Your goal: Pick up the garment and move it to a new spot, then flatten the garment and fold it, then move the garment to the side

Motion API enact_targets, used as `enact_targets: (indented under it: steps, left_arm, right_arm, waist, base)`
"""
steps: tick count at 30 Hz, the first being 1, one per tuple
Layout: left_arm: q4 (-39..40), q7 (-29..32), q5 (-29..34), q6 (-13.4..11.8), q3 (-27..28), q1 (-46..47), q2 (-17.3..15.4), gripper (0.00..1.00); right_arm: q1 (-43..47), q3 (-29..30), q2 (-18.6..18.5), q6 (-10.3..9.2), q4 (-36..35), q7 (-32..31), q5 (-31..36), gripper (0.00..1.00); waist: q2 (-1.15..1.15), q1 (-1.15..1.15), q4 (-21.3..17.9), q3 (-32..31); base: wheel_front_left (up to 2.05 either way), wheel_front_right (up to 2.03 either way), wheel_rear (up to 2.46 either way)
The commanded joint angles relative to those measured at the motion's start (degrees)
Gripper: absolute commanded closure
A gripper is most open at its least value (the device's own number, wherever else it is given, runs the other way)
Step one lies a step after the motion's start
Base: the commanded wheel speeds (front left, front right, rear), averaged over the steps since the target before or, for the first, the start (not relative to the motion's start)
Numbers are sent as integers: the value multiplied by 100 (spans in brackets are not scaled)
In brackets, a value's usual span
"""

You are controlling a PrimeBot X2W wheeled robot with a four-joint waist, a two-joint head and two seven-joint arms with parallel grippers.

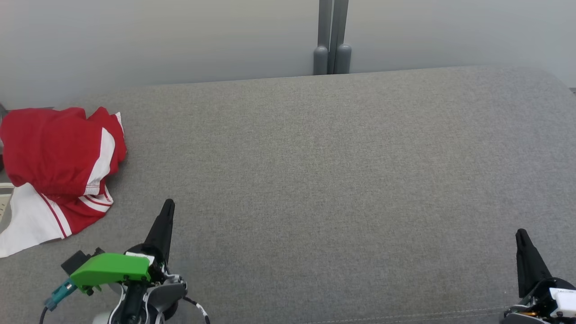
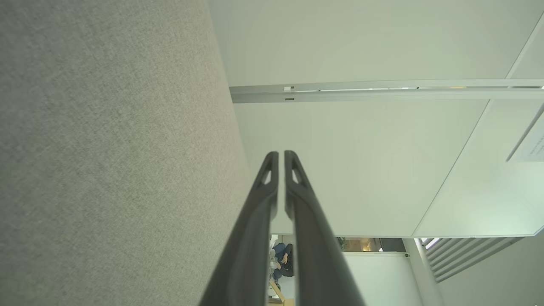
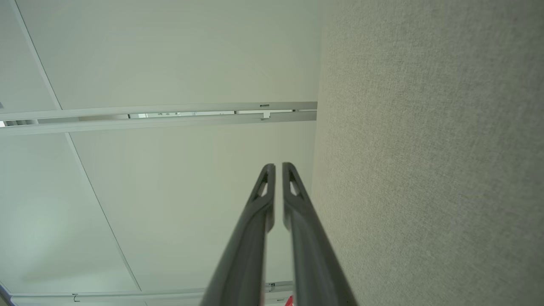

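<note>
My L gripper (image 1: 168,206) sits near the front edge of the grey cushion (image 1: 337,180), left of centre, fingers pressed together w/ nothing between them. R gripper (image 1: 522,235) is at the front-right corner, likewise closed & empty. The red-and-white garment (image 1: 54,153) lies crumpled at the cushion's left edge, apart from both grippers.
</note>
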State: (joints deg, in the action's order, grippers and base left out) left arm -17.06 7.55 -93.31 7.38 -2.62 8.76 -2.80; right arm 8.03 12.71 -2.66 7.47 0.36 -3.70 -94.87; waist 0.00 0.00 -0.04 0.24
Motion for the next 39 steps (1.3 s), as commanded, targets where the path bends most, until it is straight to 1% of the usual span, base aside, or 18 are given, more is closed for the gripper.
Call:
enact_targets:
  steps: [1,5,12,21,26,32,39]
  left_arm:
    - [-33,-1,-1,-3,-1,-22,3,0]
    - [-202,-27,7,-15,-13,-210,15,0]
    - [-138,-238,134,-12,-38,-252,6,0]
    - [-129,-474,591,-13,-7,-275,-12,0]
    - [-132,-604,961,-26,24,-278,-2,0]
    - [-74,-753,1630,-60,72,-273,2,0]
    - [19,-915,2541,-142,51,-304,3,0]
  right_arm:
    - [0,-7,12,-1,38,1,0,0]
    - [-14,-70,74,-1,221,19,8,0]
    - [-202,-345,62,-1,351,201,143,0]
    - [-425,-592,51,0,556,389,606,0]
    - [-564,-727,44,0,700,500,1038,0]
    - [-702,-834,36,0,843,623,1585,0]
    - [-866,-876,29,1,1068,757,2580,0]
  waist:
    - [0,0,0,0]
    - [0,0,0,2]
    - [0,0,-6,3]
    - [0,0,-7,5]
    - [0,0,-1,7]
    - [0,0,25,10]
    - [0,0,49,20]
  base:
    - [0,0,0]
    - [0,0,0]
    - [0,0,0]
    - [0,0,0]
    - [0,0,0]
    - [0,0,0]
    - [0,0,0]
